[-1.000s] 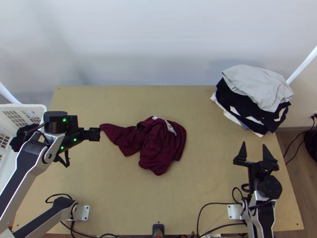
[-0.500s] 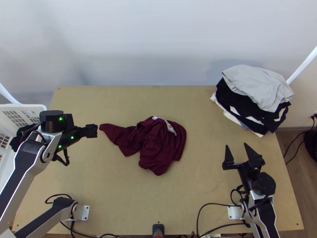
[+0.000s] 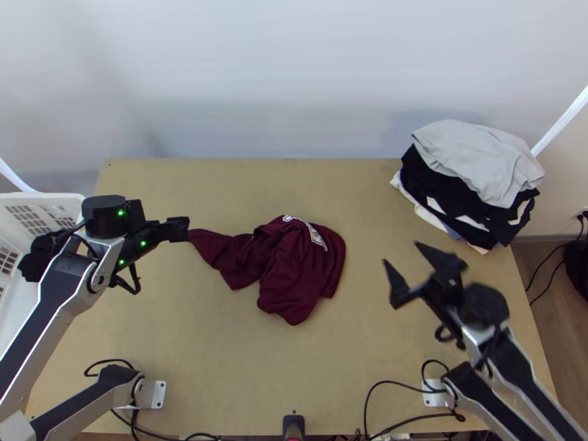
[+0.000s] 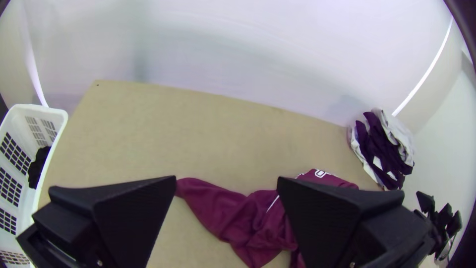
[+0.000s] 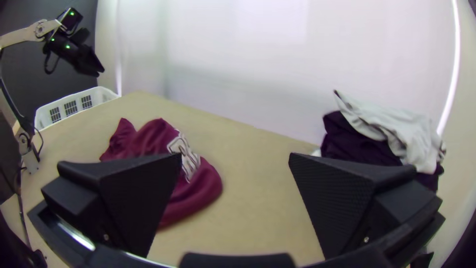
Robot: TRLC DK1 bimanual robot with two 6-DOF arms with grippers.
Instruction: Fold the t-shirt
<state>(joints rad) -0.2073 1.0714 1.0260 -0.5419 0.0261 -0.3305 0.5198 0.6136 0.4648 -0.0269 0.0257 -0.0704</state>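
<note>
Top view, taking the table (image 3: 140, 323) as a clock face with twelve at its far edge: the left gripper (image 3: 185, 228) is at ten o'clock, pointing toward three, beside the end of the t-shirt's narrow, stretched-out part. The left wrist view shows its black fingers wide apart. The right gripper (image 3: 401, 252) is between two and three, pointing toward ten, its fingers also spread, well apart from the cloth.

The maroon t-shirt (image 3: 298, 272) lies bunched around the middle, its narrow part trailing toward ten and its bulk rumpled in uneven folds. White lettering (image 3: 316, 235) shows on the bulk's one o'clock side.

Farther out, at two, a pile of clothes (image 3: 481, 165) sits at the table's corner, light grey on top of black and white. Beyond the edge, between nine and ten, a white basket (image 3: 70, 200) holds dark cloth (image 3: 35, 261).
</note>
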